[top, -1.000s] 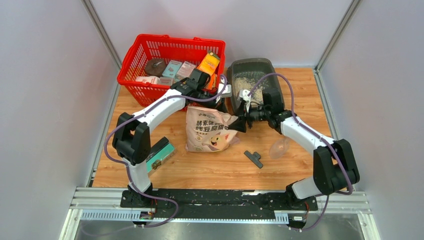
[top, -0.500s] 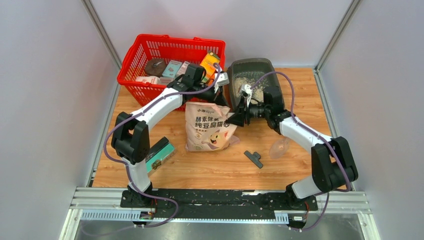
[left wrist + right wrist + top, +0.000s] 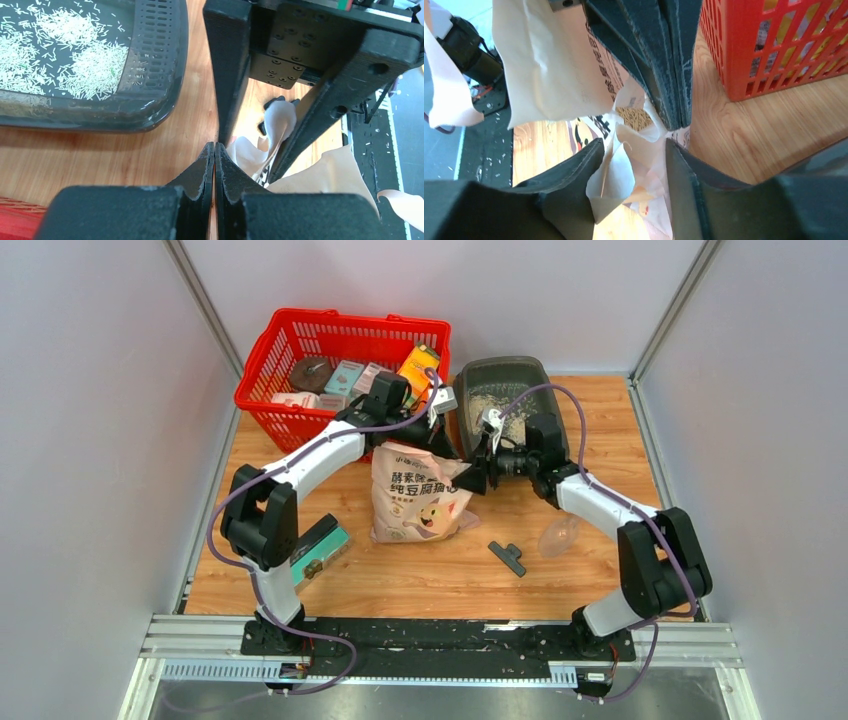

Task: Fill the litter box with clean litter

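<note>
Two small shifts mark the last second: the pinkish-beige paper litter bag with dark characters and a cartoon cat (image 3: pixel 420 495) now stands taller and more upright on the wooden counter (image 3: pixel 420 585), and both hands have shifted slightly toward the counter's far edge. The left fingers (image 3: pixel 214 148) are pressed together, apparently pinching the bag's rim. The right fingers (image 3: pixel 633 145) stand apart astride a loose flap, not clamped. Tan pellets (image 3: pixel 634 116) show inside the opening, so the mouth seems to be getting readied for a pour.

The dark grey rectangular plastic litter box (image 3: pixel 505 368) sits just beyond the bag, near the counter's far edge. Only a thin scatter of pale granules (image 3: pixel 85 65) lies on its floor, so most of the filling looks undone.

Room is tight there: the red mesh plastic basket (image 3: pixel 300 340) stands just beside the box's left rim. Freer counter lies nearer the arms, around the small black T-shaped piece (image 3: pixel 507 557) and the teal-and-black carton (image 3: pixel 322 548).
</note>
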You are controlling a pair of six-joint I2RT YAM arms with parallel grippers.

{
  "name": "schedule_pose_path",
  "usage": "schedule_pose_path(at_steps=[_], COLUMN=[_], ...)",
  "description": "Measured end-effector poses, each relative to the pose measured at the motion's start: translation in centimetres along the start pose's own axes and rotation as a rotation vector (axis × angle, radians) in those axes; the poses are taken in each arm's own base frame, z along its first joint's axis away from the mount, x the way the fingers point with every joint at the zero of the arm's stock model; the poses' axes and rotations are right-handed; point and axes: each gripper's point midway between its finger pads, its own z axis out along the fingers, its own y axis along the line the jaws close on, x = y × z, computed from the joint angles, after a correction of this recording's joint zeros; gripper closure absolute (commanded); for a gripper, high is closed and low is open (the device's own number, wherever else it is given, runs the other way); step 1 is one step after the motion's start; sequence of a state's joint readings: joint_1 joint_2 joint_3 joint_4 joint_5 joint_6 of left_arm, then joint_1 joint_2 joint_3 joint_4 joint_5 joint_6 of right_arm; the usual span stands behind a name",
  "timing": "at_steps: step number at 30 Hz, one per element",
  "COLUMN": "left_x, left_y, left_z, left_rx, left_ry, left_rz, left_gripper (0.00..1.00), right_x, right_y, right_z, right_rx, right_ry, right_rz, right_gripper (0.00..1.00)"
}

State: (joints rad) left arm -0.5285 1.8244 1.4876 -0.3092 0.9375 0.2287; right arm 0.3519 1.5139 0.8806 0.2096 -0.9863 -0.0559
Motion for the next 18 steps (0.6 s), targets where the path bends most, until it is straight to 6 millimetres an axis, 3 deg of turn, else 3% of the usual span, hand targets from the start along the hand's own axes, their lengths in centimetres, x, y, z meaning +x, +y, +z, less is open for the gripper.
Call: schedule_pose_path(at_steps=[4, 12, 18], left_x=[0.0, 0.2, 0.4], left_y=[0.0, -0.7, -1.2], left_z=[0.0, -0.2, -0.1], left_rx=[-0.004, 0.026, 0.052], left_ry=[-0.001, 0.012, 0.020], left_rz=[-0.002, -0.028, -0.057], left_gripper=[0.92, 0.92, 0.93], right_x=[0.7, 0.9, 0.8], right_y=[-0.1, -0.3, -0.4], right_z=[-0.6, -1.6, -0.9], right_rx=[0.018, 0.008, -0.034], right_ry=[0.032, 0.047, 0.025], right_rz=[-0.047, -0.100, -0.090], right_gripper=[0.37, 0.36, 0.36])
